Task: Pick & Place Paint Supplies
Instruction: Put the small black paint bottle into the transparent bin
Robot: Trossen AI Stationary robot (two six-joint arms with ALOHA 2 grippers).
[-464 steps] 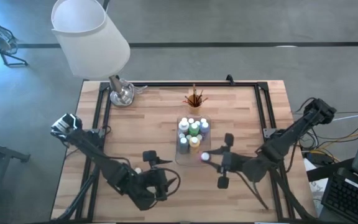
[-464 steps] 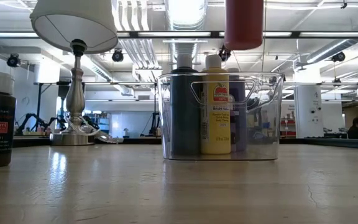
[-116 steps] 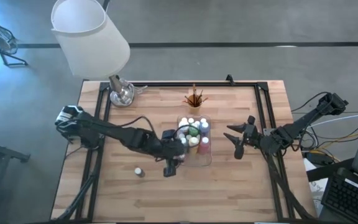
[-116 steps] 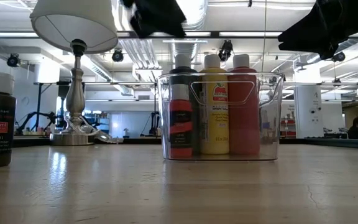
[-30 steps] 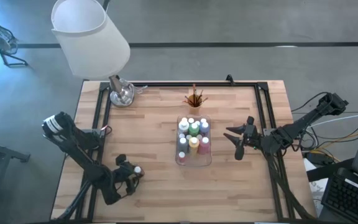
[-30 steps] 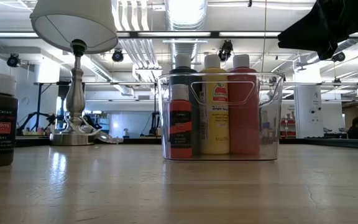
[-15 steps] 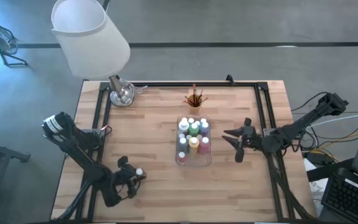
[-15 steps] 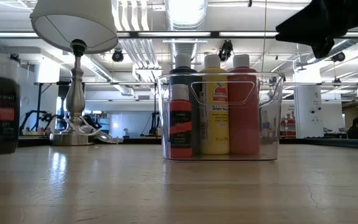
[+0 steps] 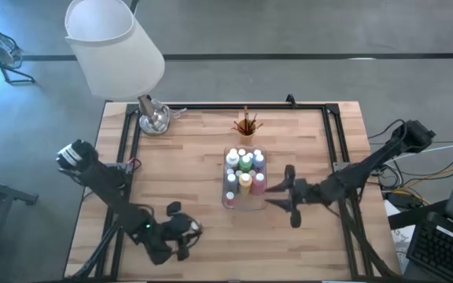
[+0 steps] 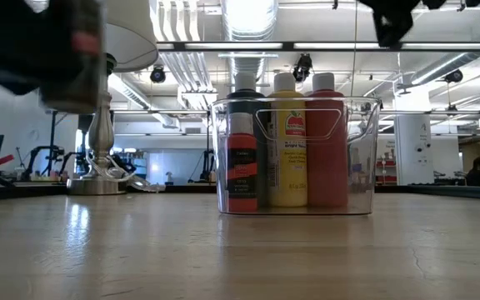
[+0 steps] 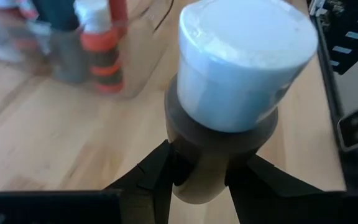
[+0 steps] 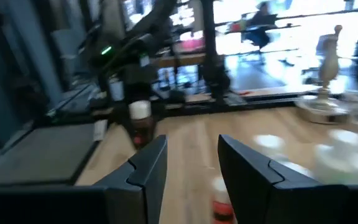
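My left gripper [image 9: 181, 233], near the table's front left, is shut on a dark paint bottle [image 11: 219, 134] with a white cap [image 11: 247, 62]. The low view shows this bottle [image 10: 73, 58] blurred and well above the table top. The clear tray [image 9: 234, 204] stands mid-table and holds several paint bottles [image 9: 244, 169] upright on their bases. My right gripper [image 9: 278, 196] hovers open just right of the tray, with nothing between its fingers [image 12: 148, 165]. Brushes stand in the orange cup [image 9: 246, 124] behind the tray. My left gripper pinches the bottle's dark body [image 11: 204, 155], below the white cap, between its two fingers [image 11: 157, 177]. The fingers come slanting down from the table's left. The bottle is lifted clear of the table, cap up and roughly upright.
A lamp with a white shade [image 9: 112, 47] and a metal base [image 9: 154, 118] stands at the far left corner. A dark frame [image 9: 336, 141] borders the table's far, left and right sides. Bare wood lies in front of the tray [image 10: 357, 158].
My left gripper has lifted the dark bottle clear of the table and carried it up and toward the table's right, nearer the tray. My right gripper has moved toward the table's left, up to the tray's right side.
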